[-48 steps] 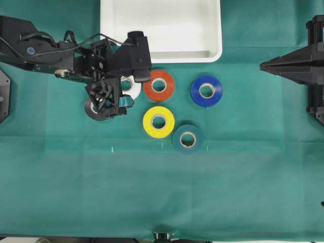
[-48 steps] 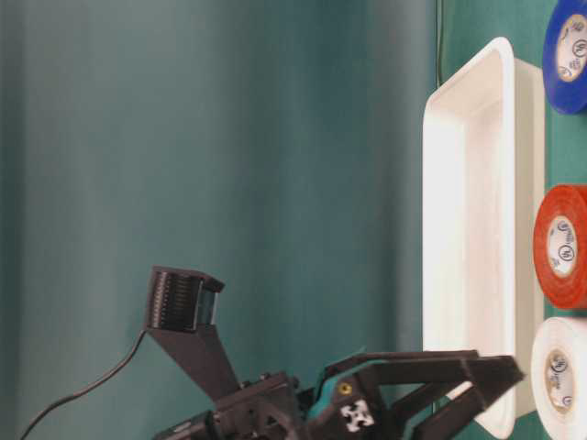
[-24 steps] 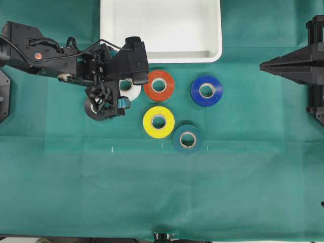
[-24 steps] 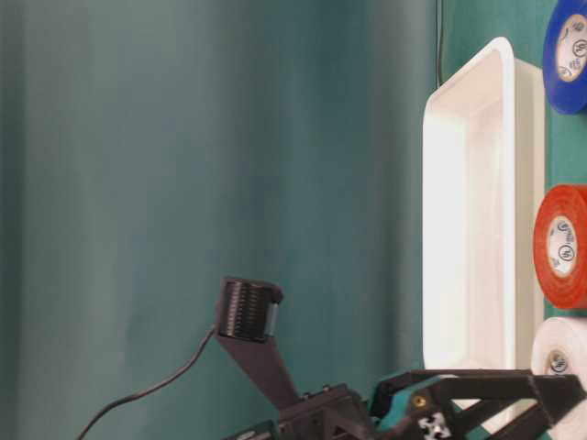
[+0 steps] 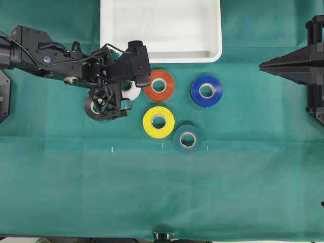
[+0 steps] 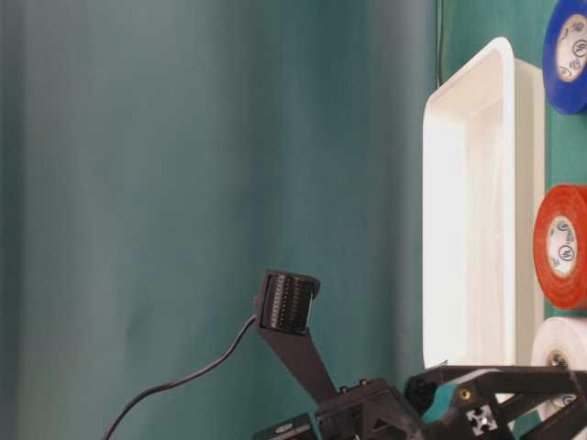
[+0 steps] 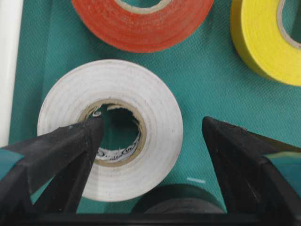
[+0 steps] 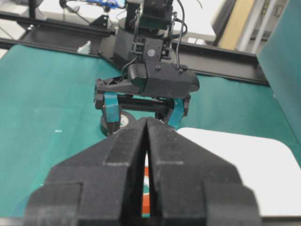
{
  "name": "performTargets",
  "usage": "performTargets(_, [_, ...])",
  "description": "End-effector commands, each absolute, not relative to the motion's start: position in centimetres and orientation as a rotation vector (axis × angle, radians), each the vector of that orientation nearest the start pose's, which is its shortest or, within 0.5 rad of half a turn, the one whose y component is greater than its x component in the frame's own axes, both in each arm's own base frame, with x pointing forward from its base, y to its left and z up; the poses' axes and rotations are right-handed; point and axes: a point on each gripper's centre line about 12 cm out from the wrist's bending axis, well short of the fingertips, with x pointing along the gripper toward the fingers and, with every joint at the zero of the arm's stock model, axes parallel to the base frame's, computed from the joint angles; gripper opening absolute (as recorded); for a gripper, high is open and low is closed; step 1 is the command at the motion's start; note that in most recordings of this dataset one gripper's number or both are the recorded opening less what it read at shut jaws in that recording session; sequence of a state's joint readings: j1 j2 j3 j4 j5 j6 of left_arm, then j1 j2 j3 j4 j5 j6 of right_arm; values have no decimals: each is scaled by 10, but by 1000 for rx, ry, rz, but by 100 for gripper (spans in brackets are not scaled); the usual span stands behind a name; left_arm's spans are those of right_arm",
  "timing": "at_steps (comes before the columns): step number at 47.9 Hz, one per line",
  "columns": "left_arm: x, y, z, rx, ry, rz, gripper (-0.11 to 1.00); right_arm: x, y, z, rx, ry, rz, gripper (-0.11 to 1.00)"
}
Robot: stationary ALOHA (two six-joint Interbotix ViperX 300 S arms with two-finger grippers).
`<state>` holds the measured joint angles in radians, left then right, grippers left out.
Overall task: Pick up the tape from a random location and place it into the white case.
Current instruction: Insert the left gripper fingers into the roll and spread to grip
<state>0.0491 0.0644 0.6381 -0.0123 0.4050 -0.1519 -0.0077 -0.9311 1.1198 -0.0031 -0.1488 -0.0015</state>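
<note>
The tape is a white roll with a pale core, lying flat on the green cloth just below the white case. My left gripper is open and low over it. In the left wrist view one finger has its tip at the core hole of the tape, and the other finger stands outside the roll, clear of it. The jaws are not closed on the tape. The case rim runs along the left edge of that view. My right gripper is shut and parked at the far right, holding nothing.
An orange-red roll lies just right of the tape. A black roll lies partly under the left gripper. Yellow, teal and blue rolls lie to the right. The case stands at the table's far edge.
The left gripper has sunk toward the cloth and shifted slightly right, bringing its open fingers down around one side of the white tape. The rolls and the right arm have not moved.
</note>
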Motion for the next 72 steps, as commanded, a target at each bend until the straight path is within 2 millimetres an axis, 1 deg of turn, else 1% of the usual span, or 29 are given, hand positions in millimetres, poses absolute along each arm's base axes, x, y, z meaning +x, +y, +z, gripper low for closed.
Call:
performTargets(1, [359, 18, 123, -178, 1094, 132, 98, 211, -2, 302, -8, 22, -8, 0])
performTargets(14, [359, 17, 111, -177, 1125, 133, 98, 211, -2, 302, -8, 20, -8, 0])
performTargets(64, [359, 17, 111, -195, 1131, 144, 97, 211, -2, 302, -8, 20, -8, 0])
performTargets(66, [359, 16, 111, -195, 1133, 144, 96, 211, -2, 302, -9, 22, -8, 0])
performTargets(68, [359, 16, 111, -195, 1136, 144, 93, 211, -2, 302, -8, 22, -8, 0])
performTargets(70, [358, 16, 112, -195, 1139, 144, 85, 211, -2, 302, -8, 20, -8, 0])
performTargets(72, [358, 16, 112, -194, 1141, 143, 75, 211, -2, 302, -9, 22, -8, 0])
